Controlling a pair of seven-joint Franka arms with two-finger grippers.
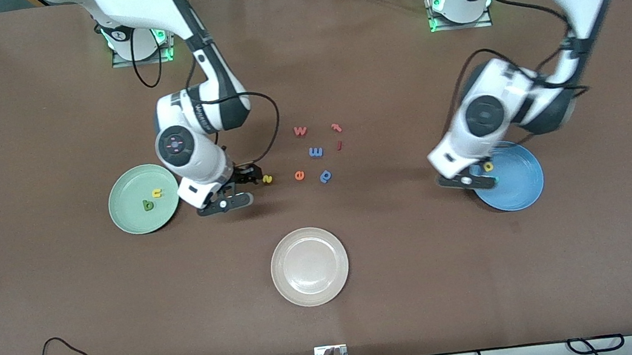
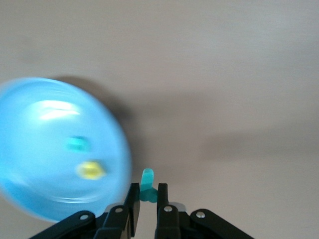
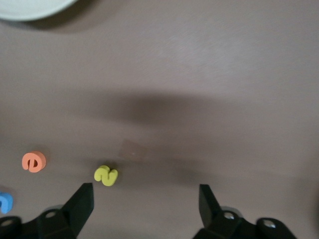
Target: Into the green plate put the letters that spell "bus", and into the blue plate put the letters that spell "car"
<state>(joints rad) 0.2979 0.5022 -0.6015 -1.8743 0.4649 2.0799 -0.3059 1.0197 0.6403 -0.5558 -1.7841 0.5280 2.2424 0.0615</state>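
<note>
Green plate point(image 1: 128, 211) w/ b point(image 1: 148, 205) + u point(image 1: 157, 192), right pincer point(image 1: 249, 181) by yellow s point(image 1: 268, 179), left pincer point(image 1: 484, 177) over blue plate point(image 1: 515, 185)

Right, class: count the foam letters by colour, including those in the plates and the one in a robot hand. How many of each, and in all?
Yellow letters: 3
Dark green letter: 1
Teal letters: 2
Blue letters: 2
Red or orange letters: 4
Total: 12

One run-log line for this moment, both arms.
left gripper: shut on teal letter, beside blue plate | right gripper: open, by yellow s
</note>
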